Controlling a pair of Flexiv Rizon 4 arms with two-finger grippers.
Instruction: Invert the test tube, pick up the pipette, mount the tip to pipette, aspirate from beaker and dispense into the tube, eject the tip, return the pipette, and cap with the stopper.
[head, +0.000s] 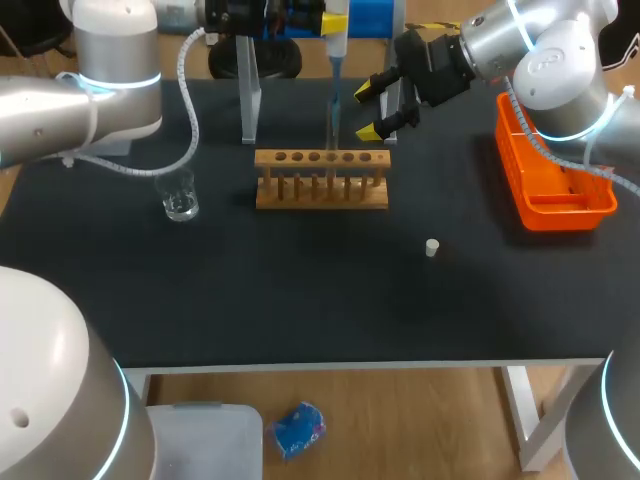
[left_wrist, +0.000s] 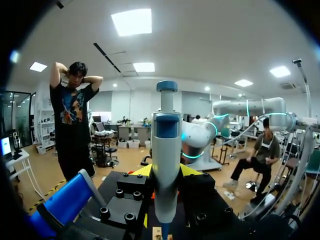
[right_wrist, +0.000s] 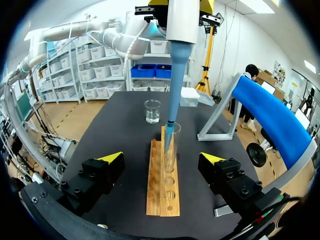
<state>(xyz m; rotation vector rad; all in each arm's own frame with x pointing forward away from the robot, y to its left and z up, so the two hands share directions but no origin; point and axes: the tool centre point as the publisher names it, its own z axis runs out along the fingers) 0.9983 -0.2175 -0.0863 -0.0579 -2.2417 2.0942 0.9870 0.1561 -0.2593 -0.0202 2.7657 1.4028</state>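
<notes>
Head view: the left end effector is clamped on the pipette, which hangs upright with its blue tip at the mouth of the test tube standing in the wooden rack. The right end effector, fingers apart, sits at the rack's one o'clock, close to the pipette. A sideways drift of either arm could knock tip against glass and tilt the tube. The beaker is at the rack's nine o'clock, the stopper at five o'clock, and the orange basket at three o'clock, near the edge. The tabletop toward six o'clock offers the most room.

Left wrist view: the pipette fills the middle. The tube is hidden, so alignment cannot be judged here.

Right wrist view: the tip enters the tube's mouth, so liquid should run down the inside. The open fingers flank the rack without touching it. The stand at two o'clock limits that side.
</notes>
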